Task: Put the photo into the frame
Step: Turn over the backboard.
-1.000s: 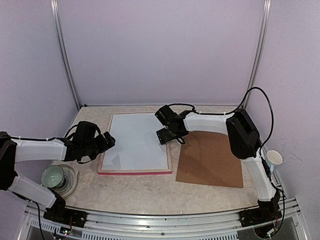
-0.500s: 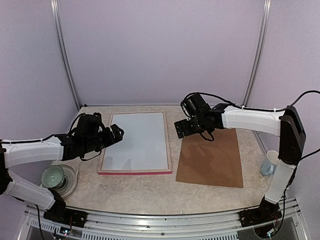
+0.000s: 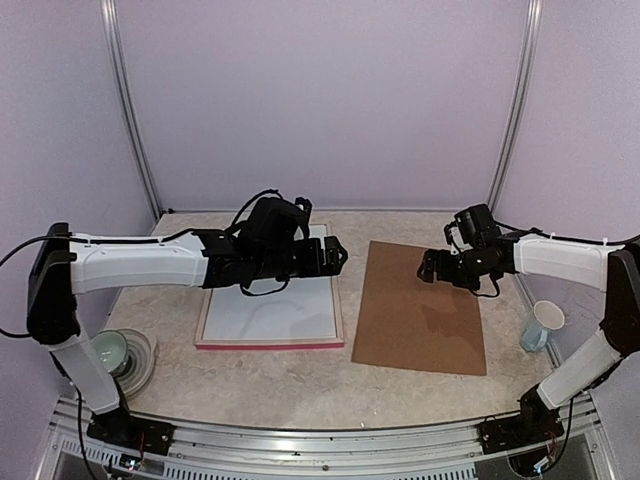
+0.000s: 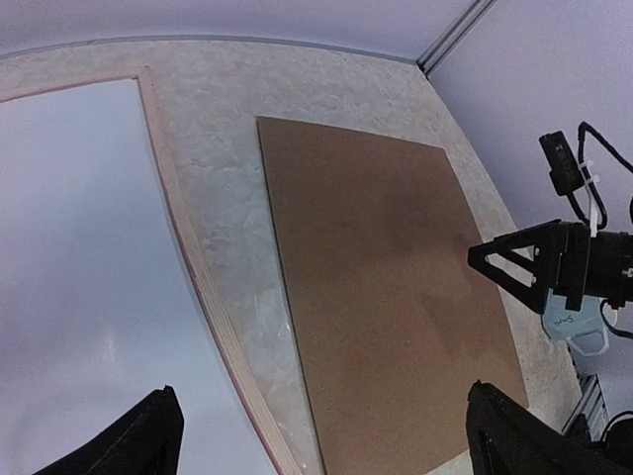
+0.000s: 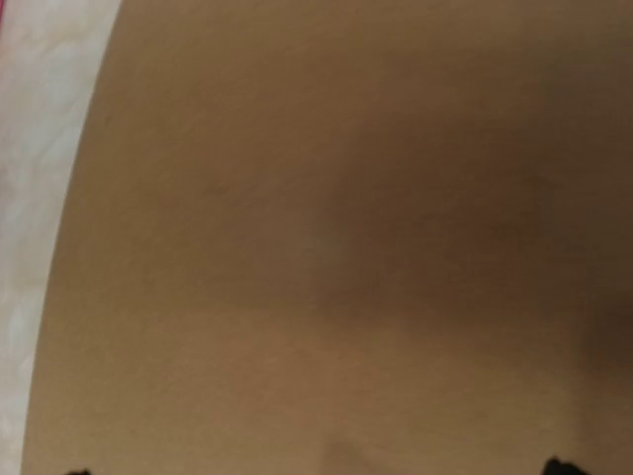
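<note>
Top external view. The table (image 3: 300, 385) carries two flat pieces side by side. The frame (image 3: 270, 344) lies at 9 o'clock of centre with its pink moulding showing along the near edge, and a white sheet (image 3: 272, 305) fills its opening. The photo's dark face shows nowhere, and whether this white surface is the photo's back cannot be told. The brown backing board (image 3: 420, 310) lies at 3 o'clock, just beside the frame and apart from it.

Both arms have shifted toward 3 o'clock within the last second. The left gripper (image 3: 338, 255), earlier at the frame's 9 o'clock edge, now reaches across the frame to its 2 o'clock corner. The right gripper (image 3: 430, 268), earlier at that same corner, now hovers over the board's 1 o'clock region. On both, the jaws stand spread wide with nothing between them. The wrist views show board and table beyond the fingertips.

Interpretation: the frame's contents appear settled, and both arms now seem to be turning to the board, probably to cover the frame. A light-blue mug (image 3: 541, 325) stands at 4 o'clock, clear of the work.
</note>
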`<state>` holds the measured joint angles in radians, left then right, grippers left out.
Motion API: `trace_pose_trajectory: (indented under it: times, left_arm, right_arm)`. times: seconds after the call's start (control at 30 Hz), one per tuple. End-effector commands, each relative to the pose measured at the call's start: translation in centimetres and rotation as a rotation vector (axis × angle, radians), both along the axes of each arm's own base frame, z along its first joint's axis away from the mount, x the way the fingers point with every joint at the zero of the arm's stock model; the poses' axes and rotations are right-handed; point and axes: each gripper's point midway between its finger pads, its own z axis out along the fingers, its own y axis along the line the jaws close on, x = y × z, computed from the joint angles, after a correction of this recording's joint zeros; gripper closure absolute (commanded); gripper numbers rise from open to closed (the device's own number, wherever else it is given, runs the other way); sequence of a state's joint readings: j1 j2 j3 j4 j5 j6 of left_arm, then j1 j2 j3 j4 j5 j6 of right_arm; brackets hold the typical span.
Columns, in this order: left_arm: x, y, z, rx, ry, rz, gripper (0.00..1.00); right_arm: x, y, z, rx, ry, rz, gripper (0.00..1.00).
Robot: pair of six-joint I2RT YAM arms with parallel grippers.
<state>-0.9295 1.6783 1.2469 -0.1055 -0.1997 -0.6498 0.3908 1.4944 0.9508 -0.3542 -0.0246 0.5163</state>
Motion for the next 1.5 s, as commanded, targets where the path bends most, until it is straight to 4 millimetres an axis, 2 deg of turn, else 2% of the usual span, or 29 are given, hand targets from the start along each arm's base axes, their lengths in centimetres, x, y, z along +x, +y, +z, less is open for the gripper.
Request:
trace_pose_trajectory:
  times: [0.0, 0.2, 0.33, 0.5, 0.7, 1.07, 1.47]
  left_arm:
    - [-1.4, -4.5, -2.5, 0.092, 0.045, -0.115, 0.01]
    - [-3.0, -9.6, -5.2, 0.123, 0.085, -0.203, 0.01]
    - [-3.6, -11.4, -6.8, 0.141, 0.102, -0.232, 0.01]
    - [-4.4, -13.0, -8.7, 0.166, 0.113, -0.255, 0.01]
    - [-4.6, -13.4, -11.1, 0.206, 0.131, -0.25, 0.01]
    - [-3.8, -14.0, -13.2, 0.247, 0.131, -0.237, 0.01]
    - [-3.7, -14.3, -15.1, 0.269, 0.147, -0.24, 0.01]
  right_arm:
    - [-0.5, -1.8, 0.4, 0.083, 0.005, -0.034, 0.01]
    - [-0.9, -4.8, -0.4, 0.121, 0.019, -0.1, 0.01]
    - [-0.8, -5.5, -1.1, 0.134, 0.031, -0.115, 0.01]
    - [-1.2, -6.4, -2.9, 0.178, 0.065, -0.135, 0.01]
    - [-1.2, -7.0, -4.0, 0.187, 0.085, -0.154, 0.01]
    - [-1.1, -9.2, -4.6, 0.109, 0.105, -0.255, 0.01]
    - [-1.0, -11.0, -6.5, 0.033, 0.157, -0.336, 0.01]
